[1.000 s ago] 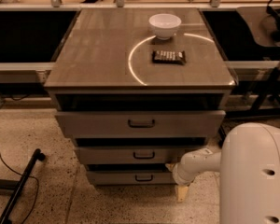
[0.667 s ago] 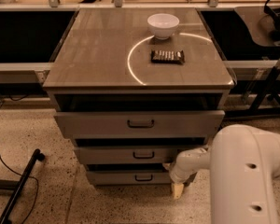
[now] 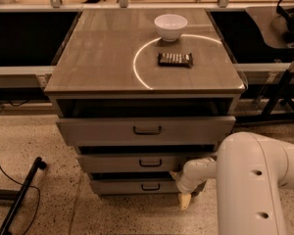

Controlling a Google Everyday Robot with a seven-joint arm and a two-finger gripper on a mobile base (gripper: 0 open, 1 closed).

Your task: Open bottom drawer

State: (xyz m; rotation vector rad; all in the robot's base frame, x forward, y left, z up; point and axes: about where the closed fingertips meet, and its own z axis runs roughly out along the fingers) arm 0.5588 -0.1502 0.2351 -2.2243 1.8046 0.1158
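The bottom drawer (image 3: 137, 186) is the lowest and narrowest grey front of the cabinet, with a small dark bar handle (image 3: 150, 186) at its centre. It stands slightly out from the cabinet. My white arm (image 3: 255, 180) comes in from the lower right. My gripper (image 3: 184, 198) is low, at the right end of the bottom drawer's front, to the right of the handle and near the floor. Its contact with the drawer is hidden.
Above it are the middle drawer (image 3: 117, 163) and the wide top drawer (image 3: 103, 130), both slightly out. A white bowl (image 3: 170, 26) and a dark snack packet (image 3: 175, 59) lie on the cabinet top. A black pole (image 3: 19, 195) lies on the floor at left; dark legs (image 3: 284, 89) stand at right.
My arm's large white body has shifted left and fills more of the lower right. The gripper stays by the bottom drawer's right end. The drawers look unchanged.
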